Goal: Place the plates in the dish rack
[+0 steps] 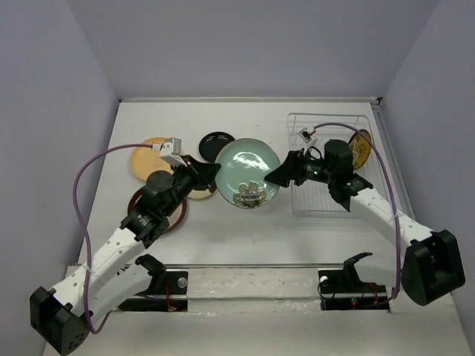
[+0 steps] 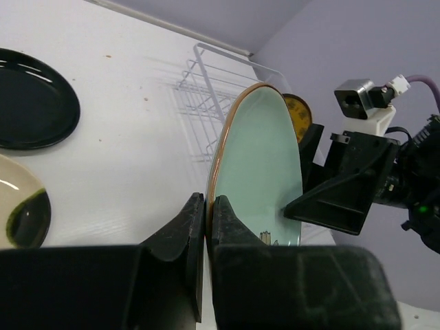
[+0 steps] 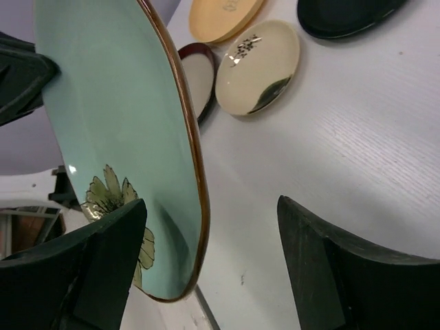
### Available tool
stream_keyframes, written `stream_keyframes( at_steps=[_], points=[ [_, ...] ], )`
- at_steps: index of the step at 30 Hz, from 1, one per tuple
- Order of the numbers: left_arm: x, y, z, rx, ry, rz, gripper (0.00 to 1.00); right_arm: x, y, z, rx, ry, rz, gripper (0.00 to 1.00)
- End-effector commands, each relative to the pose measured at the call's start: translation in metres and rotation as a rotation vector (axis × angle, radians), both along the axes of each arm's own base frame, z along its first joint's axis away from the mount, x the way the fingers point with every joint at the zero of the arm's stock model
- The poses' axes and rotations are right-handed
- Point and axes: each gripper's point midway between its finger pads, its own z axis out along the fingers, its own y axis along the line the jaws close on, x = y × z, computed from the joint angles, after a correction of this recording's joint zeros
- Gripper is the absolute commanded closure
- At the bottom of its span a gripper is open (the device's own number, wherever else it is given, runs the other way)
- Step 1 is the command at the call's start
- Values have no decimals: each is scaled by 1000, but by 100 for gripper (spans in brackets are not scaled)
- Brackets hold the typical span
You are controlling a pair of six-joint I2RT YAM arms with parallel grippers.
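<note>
The pale teal plate with a flower mark (image 1: 249, 174) is held roughly flat, face up, above the table, between the two arms. My left gripper (image 1: 214, 172) is shut on its left rim; the left wrist view shows both fingers (image 2: 196, 220) pinching the rim of the teal plate (image 2: 261, 158). My right gripper (image 1: 276, 176) is open at the plate's right edge. In the right wrist view the rim of the teal plate (image 3: 117, 117) stands between its spread jaws (image 3: 210, 254), nearer the left one. The white wire dish rack (image 1: 326, 196) lies to the right, with the amber-brown plate (image 1: 361, 146) standing in it.
On the table to the left lie the black plate (image 1: 217, 141), the orange-yellow plate (image 1: 148, 157), the cream plate (image 1: 197, 191) and the red-brown rimmed plate (image 1: 159, 210). These also show in the right wrist view: cream (image 3: 258, 65), black (image 3: 344, 14). Walls enclose the table.
</note>
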Motion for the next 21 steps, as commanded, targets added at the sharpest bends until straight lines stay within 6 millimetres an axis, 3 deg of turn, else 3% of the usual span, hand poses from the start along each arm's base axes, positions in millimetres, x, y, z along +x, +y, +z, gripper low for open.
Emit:
stream_keyframes(
  at_steps=[1, 3, 4, 5, 6, 7, 9, 10, 11, 12, 13, 14, 15, 16, 18, 19, 21],
  points=[
    [-20, -8, 102, -212, -242, -105, 94, -16, 17, 44, 114, -102, 157, 23],
    [-21, -8, 105, -211, -251, -107, 94, -27, 21, 45, 154, -90, 214, 35],
    [-22, -8, 106, -212, -255, -112, 94, -32, 22, 46, 180, -86, 244, 48],
    [-23, -8, 107, -213, -258, -114, 94, -42, 25, 60, 245, -99, 303, 62],
    [-25, -7, 109, -217, -264, -117, 94, -50, 25, 57, 272, -74, 329, 84],
    [-26, -7, 109, -208, -266, -120, 90, -59, 25, 70, 325, -78, 374, 91],
    [-31, -6, 107, -159, -277, -135, 61, -65, 24, 76, 358, -46, 388, 93],
    [-33, -3, 117, -140, -296, -129, 37, -68, 23, 85, 367, -63, 379, 93],
    [-31, -1, 104, -90, -271, -117, 37, -65, 23, 85, 367, -52, 364, 93],
    [-33, 8, 103, -36, -246, -89, 9, -66, 20, 103, 379, -105, 336, 93],
    [-33, 13, 102, -1, -242, -72, 1, -62, 19, 101, 346, -93, 296, 93],
    [-35, 19, 104, 51, -255, -57, 1, -54, 14, 106, 321, -113, 242, 93],
    [-37, 28, 92, 99, -217, -32, 1, -53, 9, 120, 296, -164, 189, 93],
    [-40, 32, 87, 124, -210, -29, 1, -31, 0, 125, 217, -197, 47, 93],
    [-40, 44, 72, 182, -189, 13, 1, -12, -22, 141, 177, -244, -103, 93],
    [-43, 50, 63, 198, -177, 29, 1, -2, -37, 155, 159, -274, -195, 93],
    [-47, 55, 43, 230, -159, 31, 1, 26, -74, 162, 96, -289, -410, 93]
  ],
)
